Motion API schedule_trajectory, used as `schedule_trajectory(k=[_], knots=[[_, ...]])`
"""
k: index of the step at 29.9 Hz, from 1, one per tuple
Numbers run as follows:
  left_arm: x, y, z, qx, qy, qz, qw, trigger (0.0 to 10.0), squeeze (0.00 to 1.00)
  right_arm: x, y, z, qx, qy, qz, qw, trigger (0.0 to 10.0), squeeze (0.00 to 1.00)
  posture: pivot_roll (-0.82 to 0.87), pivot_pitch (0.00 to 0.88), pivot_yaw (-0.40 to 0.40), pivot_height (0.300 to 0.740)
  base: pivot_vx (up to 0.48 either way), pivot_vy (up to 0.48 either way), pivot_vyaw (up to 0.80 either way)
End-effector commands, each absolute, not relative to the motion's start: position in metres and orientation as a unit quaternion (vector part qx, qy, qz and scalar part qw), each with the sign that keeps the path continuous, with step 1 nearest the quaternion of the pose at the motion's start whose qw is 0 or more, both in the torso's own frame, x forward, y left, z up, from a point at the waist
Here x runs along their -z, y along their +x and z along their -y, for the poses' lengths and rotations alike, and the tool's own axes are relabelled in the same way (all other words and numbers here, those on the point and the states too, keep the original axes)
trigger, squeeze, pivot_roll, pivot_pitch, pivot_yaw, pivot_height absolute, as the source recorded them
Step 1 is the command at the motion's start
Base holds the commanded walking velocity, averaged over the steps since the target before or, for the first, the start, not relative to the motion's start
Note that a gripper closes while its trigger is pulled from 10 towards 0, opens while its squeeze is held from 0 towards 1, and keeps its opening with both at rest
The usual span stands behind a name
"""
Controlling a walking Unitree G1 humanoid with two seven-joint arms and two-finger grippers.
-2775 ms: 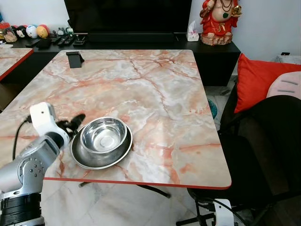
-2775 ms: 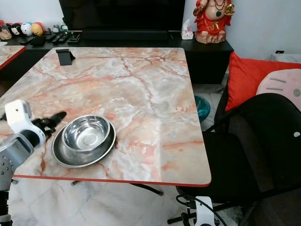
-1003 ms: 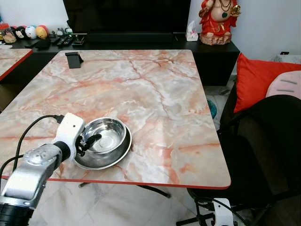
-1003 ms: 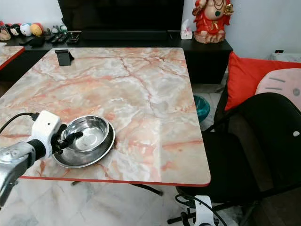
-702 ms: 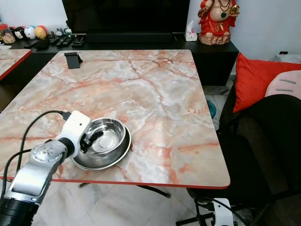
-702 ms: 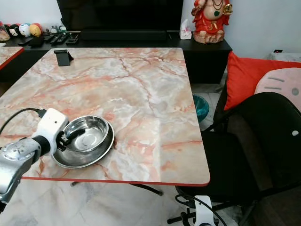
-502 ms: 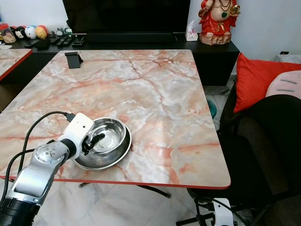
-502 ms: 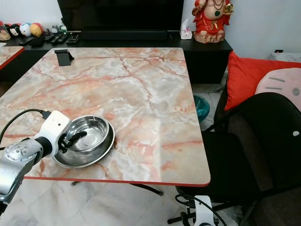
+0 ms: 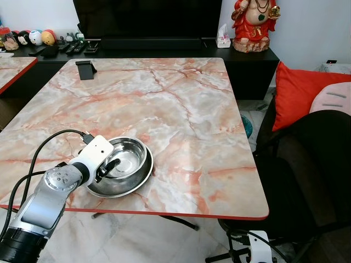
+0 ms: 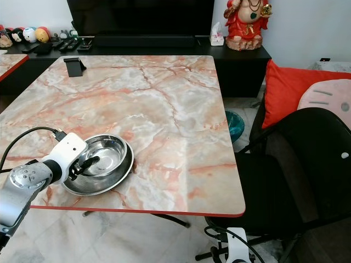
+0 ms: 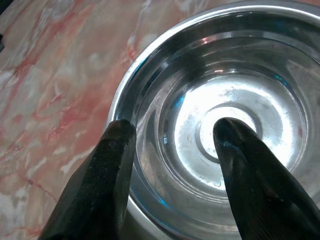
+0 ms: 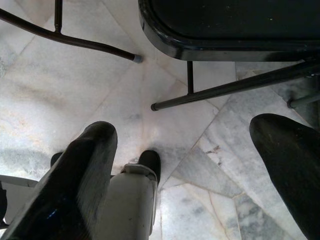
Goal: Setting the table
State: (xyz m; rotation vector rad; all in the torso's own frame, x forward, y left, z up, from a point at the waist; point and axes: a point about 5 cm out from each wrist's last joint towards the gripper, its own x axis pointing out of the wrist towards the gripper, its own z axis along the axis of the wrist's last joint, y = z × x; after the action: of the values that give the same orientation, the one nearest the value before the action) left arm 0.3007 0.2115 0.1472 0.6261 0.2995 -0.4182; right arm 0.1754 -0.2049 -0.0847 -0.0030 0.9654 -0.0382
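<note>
Steel bowl (image 9: 125, 159) sits nested in a wider steel bowl/plate (image 9: 138, 178), both on the marble table (image 9: 181, 104) near its front edge, robot's left side. Left gripper (image 9: 108, 166) is at the bowl's near-left rim, fingers apart: one finger (image 11: 240, 175) inside the bowl over the bottom, other finger (image 11: 102, 175) outside, straddling the inner bowl's rim. Not clamped, gap visible both sides in left wrist view. Silver left arm (image 9: 46, 200) comes in from the table's front-left corner w/ black cable looping behind it.

Right gripper (image 12: 185, 175) hangs idle, fingers wide apart, pointing down at the tiled floor (image 12: 60, 90) beside black chair legs (image 12: 225, 90).

Elsewhere: small black phone stand (image 9: 86, 69) at far-left of table, black chair (image 9: 312, 181) at right, red cushion (image 9: 301, 90) behind it, red figurine (image 9: 253, 24) on the dark TV bench (image 9: 249, 66)
</note>
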Motion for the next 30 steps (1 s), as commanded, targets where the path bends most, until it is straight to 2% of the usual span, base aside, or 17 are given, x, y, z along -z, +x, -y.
schedule_trajectory(k=[1,30], knots=[[-0.1499,0.3024,-0.2141,0.203,0.328,-0.146,0.911,10.0,0.0,0.0843,0.1768,0.2041,0.017,-0.002,-0.465,0.885,10.0,0.0,-0.04,0.0,0.029,0.72,0.0,0.0,0.0],[-0.1447,0.3016,-0.2204,0.202,0.38,-0.173,0.886,10.0,0.0,0.0842,0.177,0.2044,0.017,-0.003,-0.465,0.885,10.0,0.0,-0.04,0.0,0.026,0.72,0.0,0.0,0.0]])
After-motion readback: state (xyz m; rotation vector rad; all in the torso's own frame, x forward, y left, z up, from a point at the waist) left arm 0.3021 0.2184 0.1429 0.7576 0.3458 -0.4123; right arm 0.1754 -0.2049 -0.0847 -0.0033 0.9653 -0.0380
